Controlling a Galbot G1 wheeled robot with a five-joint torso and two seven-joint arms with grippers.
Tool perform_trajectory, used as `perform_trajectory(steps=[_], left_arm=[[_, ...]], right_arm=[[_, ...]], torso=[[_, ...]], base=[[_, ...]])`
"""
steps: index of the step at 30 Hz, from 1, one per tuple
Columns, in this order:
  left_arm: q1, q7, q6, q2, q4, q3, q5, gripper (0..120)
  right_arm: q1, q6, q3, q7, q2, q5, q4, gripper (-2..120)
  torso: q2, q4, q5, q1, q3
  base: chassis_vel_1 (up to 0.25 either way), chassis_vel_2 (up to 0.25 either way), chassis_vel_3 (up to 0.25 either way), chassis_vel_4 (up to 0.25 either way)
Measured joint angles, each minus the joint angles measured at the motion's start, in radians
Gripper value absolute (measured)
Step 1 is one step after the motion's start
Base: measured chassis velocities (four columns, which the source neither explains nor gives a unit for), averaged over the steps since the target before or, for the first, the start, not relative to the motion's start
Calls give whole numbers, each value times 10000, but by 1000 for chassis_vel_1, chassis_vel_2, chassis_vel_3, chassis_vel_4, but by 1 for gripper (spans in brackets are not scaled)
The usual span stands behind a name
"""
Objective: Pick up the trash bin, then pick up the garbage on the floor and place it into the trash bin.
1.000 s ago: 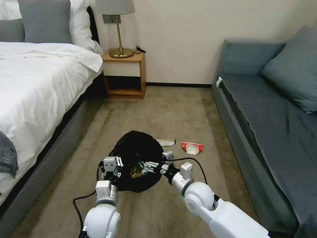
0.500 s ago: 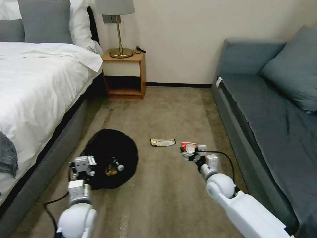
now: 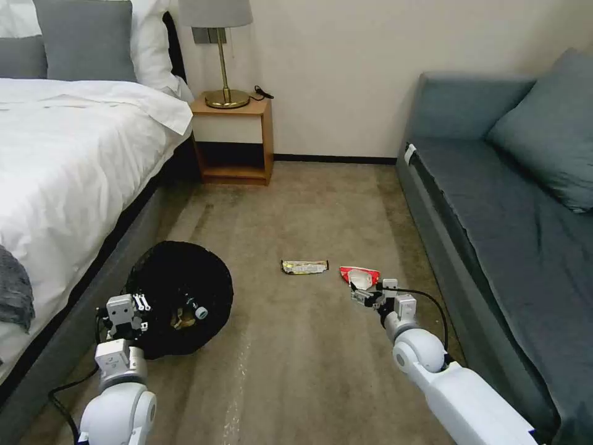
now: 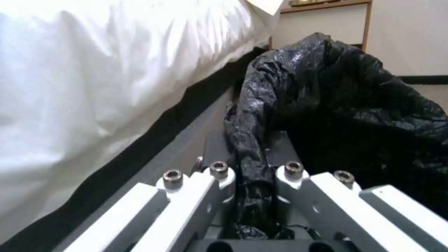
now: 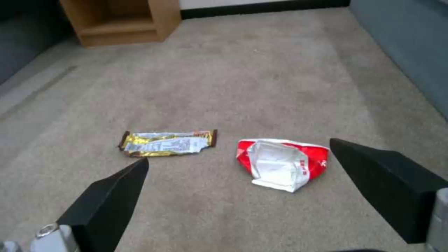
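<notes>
Trash bin (image 3: 179,296): a round bin lined with a crinkly black bag, being held at its near rim by the left gripper (image 3: 137,309), beside the bed (image 3: 68,161) on the robot's left. In the left wrist view the gripper's fingers (image 4: 219,175) are being seen closed narrowly on a fold of the black bag (image 4: 252,164), which is pinched between them. The bin's opening is being tilted toward the head camera, and inside it a brown crumpled paper (image 3: 180,320) and a bottle (image 3: 196,311) with a pale cap are being shown.

Red-and-white wrapper (image 3: 359,276): lying on the carpet (image 3: 296,371) near the sofa (image 3: 506,235). The right gripper (image 3: 365,295) is being held above the carpet, on the wrapper's near side; it is not touching the wrapper. In the right wrist view the wrapper (image 5: 280,164) is being framed between the two black fingers (image 5: 110,196), which are spread wide, with nothing between them but carpet and wrapper. The wrapper is lying nearer the one finger than the other.

Silvery-gold snack wrapper (image 3: 304,266): lying flat on the carpet, apart from the red-and-white wrapper, on the side toward the bin. In the right wrist view (image 5: 168,142) it is being seen beyond one fingertip, untouched.

Bin and right gripper are being kept well apart, with open carpet between them.
</notes>
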Motion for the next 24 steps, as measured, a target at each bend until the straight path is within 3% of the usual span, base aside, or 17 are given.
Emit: perform_trajectory(steps=[12, 24], left_arm=[[137, 93, -196, -70, -48, 405, 236, 4], [46, 93, -293, 4, 178, 506, 286, 4]], right_arm=[[-305, 410, 90, -344, 258, -500, -105, 100], [-345, 446, 72, -401, 296, -646, -159, 100]], torso=[[0, 0, 0, 0, 2], [0, 2, 1, 0, 2]], base=[[-97, 103, 97, -90], [-107, 120, 107, -104]])
